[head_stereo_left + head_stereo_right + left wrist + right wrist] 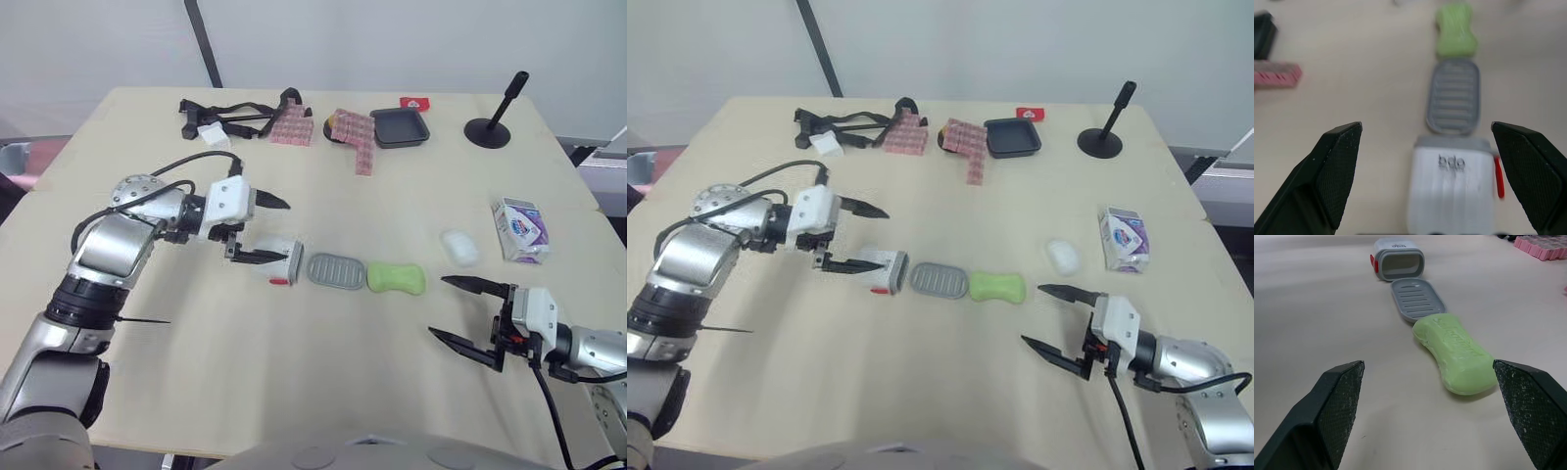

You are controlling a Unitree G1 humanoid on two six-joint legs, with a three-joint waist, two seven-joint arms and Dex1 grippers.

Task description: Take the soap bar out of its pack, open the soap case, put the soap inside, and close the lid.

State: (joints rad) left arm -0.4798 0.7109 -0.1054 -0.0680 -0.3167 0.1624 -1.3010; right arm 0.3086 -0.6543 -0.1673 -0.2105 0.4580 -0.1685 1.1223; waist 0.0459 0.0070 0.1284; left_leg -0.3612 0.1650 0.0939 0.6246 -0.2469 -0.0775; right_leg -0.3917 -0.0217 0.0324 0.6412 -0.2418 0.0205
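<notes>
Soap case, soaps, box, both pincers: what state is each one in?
soap case: on its side, open, empty.
grey tray: out of the case, flat.
green soap: unwrapped, on the table.
soap box: lying on the table.
white soap: unwrapped, beside the soap box.
left pincer: open, above the case.
right pincer: open, empty.

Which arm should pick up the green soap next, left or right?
Right. The right gripper is open and points straight at the soap, which lies nearer it. The left gripper is open at the case.
</notes>
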